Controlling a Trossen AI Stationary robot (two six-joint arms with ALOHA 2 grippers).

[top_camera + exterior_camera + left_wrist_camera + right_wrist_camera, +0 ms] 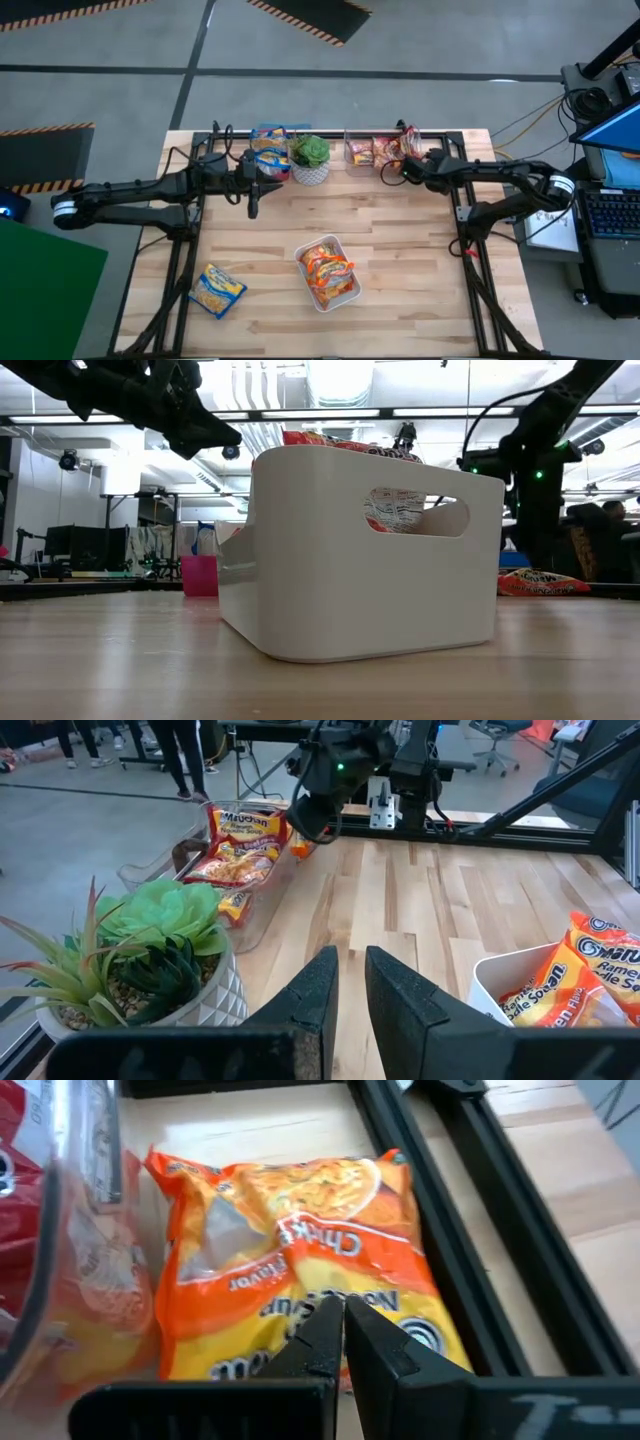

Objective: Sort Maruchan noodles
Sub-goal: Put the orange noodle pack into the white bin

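My right gripper (400,167) (340,1322) is at the table's far edge, beside a clear bin (362,150) of red-edged Maruchan packets, shut and empty just over an orange-edged packet (300,1270). My left gripper (262,175) (351,970) hovers near a stack of blue-edged packets (268,148) at the far edge, empty, its fingers a narrow gap apart. A white bin (340,297) (300,560) in the table's middle holds orange packets (326,265). One blue-edged packet (217,290) lies flat near the front left. My right gripper has its two closed fingertips over the orange-edged packet's middle. The fingers come slanting down from the table's right. The packet lies next to the clear bin, by the black frame rail; the fingers hide the exact spot.
A green potted plant (310,155) (150,935) stands between the blue stack and the clear bin. Black frame rails (465,215) run along the table's sides and far edge. Bare wood lies between the far row and the white bin. People's legs show beyond the table in the left wrist view.
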